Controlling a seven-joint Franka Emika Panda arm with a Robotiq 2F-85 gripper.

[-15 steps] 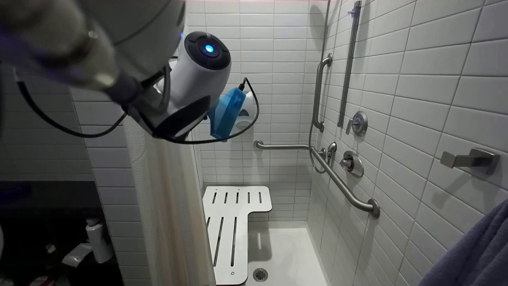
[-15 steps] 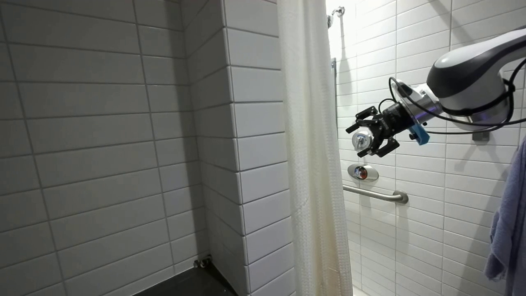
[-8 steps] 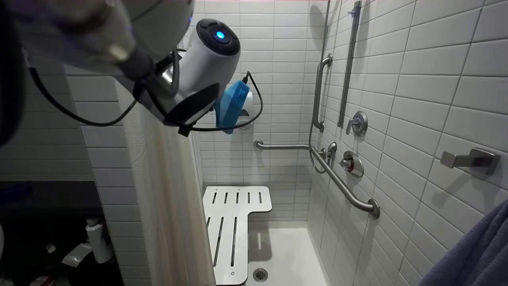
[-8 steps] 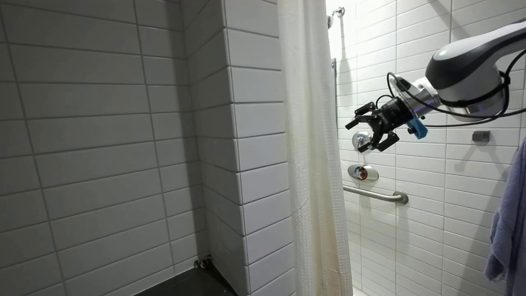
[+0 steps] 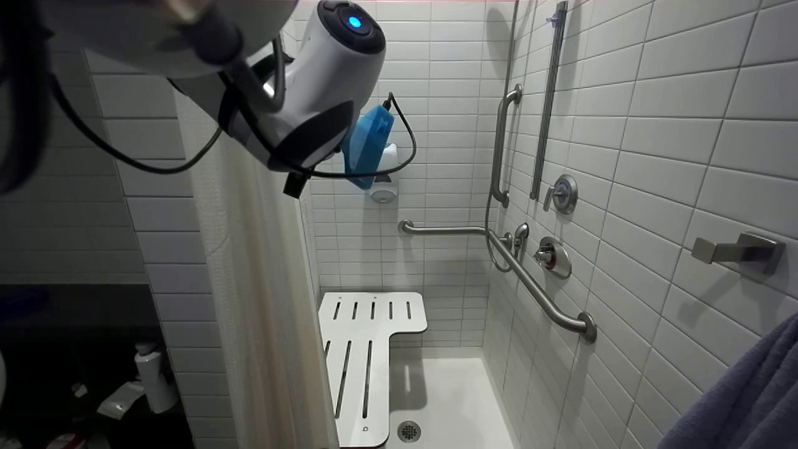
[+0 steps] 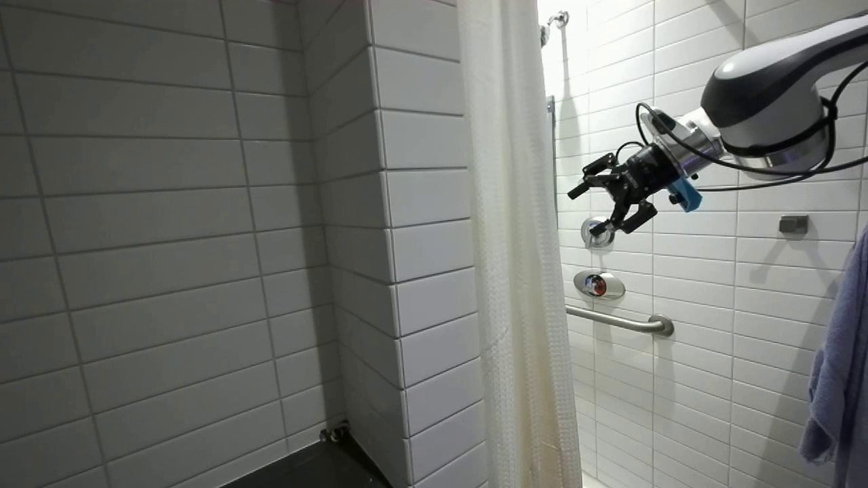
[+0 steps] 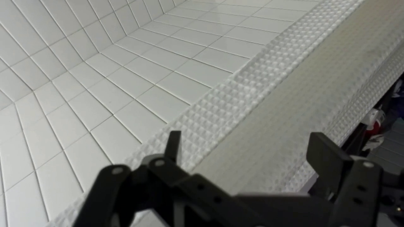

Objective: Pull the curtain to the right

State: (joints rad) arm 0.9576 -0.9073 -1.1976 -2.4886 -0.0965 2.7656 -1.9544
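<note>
The off-white curtain [image 6: 519, 271] hangs in tall vertical folds beside the tiled pillar. It shows in both exterior views, bunched toward the left of the shower opening [image 5: 268, 312]. My gripper [image 6: 587, 210] stands to the right of it in an exterior view, tilted downward, with wall tiles visible between. In the wrist view the curtain [image 7: 268, 126] runs diagonally behind the widely spread fingers [image 7: 325, 154]. Nothing is gripped between them. The arm hides most of the gripper in an exterior view, where only one black fingertip [image 5: 296, 185] peeks out below it.
A white slatted shower seat [image 5: 361, 349] sits behind the curtain. Grab bars [image 5: 548, 299], valve handles [image 5: 564, 194] and a towel hook [image 5: 739, 248] line the right wall. A purple towel [image 6: 841, 373] hangs at the right. A tiled pillar [image 6: 427, 271] stands left of the curtain.
The arm and gripper have risen steadily, shifting slightly right in an exterior view. The fingers have stayed open. The curtain hangs as before.
</note>
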